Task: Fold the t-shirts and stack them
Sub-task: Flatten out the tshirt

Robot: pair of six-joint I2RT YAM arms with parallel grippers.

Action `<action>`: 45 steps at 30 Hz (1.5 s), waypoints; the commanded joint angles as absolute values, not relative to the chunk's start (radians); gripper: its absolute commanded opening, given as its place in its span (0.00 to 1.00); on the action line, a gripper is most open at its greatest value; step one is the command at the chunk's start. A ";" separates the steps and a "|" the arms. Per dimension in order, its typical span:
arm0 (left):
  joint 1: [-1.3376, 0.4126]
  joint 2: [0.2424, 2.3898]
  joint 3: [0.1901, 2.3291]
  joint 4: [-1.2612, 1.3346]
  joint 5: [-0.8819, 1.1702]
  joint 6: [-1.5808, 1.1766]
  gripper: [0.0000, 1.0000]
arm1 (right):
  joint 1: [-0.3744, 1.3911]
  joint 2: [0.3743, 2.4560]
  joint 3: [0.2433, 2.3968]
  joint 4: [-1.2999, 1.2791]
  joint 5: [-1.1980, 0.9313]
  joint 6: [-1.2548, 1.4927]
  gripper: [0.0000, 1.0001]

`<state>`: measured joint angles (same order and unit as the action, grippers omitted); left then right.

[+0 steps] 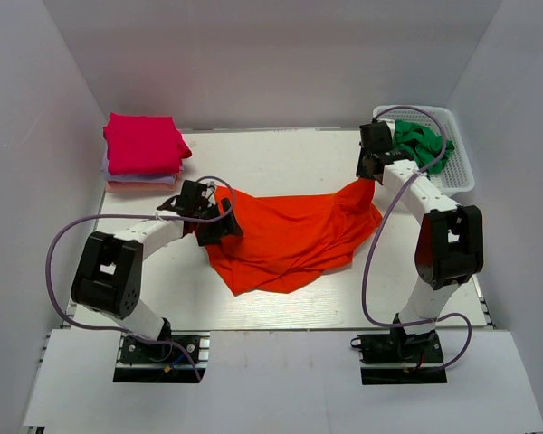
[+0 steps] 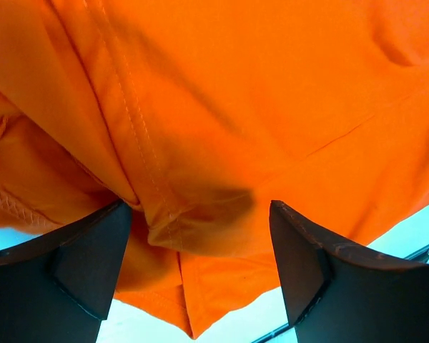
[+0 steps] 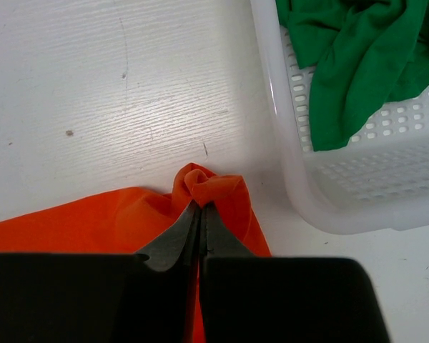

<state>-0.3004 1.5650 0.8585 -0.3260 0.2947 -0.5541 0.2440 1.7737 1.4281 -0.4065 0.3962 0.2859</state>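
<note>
The bright orange-red t-shirt [image 1: 290, 237] lies crumpled across the middle of the table. My right gripper [image 1: 369, 174] is shut on a bunched corner of it at its far right, and the corner is lifted; in the right wrist view the cloth [image 3: 211, 187] bulges out past the closed gripper [image 3: 201, 209]. My left gripper [image 1: 219, 226] is at the shirt's left edge. In the left wrist view the gripper [image 2: 200, 236] stands wide open with a hemmed fold of the shirt [image 2: 236, 107] hanging between the fingers, unclamped.
A folded stack with a magenta shirt [image 1: 143, 145] on top and pale lilac and pink ones [image 1: 138, 182] beneath sits at the far left. A white perforated basket [image 1: 462, 179] at the far right holds a green shirt [image 1: 423, 145], close beside the right gripper [image 3: 357, 64].
</note>
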 commanded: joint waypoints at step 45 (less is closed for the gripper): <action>-0.287 1.056 1.370 -0.465 -0.351 -0.522 0.00 | 0.206 1.217 1.519 -0.468 0.563 0.166 0.00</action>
<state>-0.2916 1.0927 1.3075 -0.4156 -0.2241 -0.5568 0.2111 1.3220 1.4681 -0.5140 0.5274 0.2459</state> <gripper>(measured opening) 0.026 0.010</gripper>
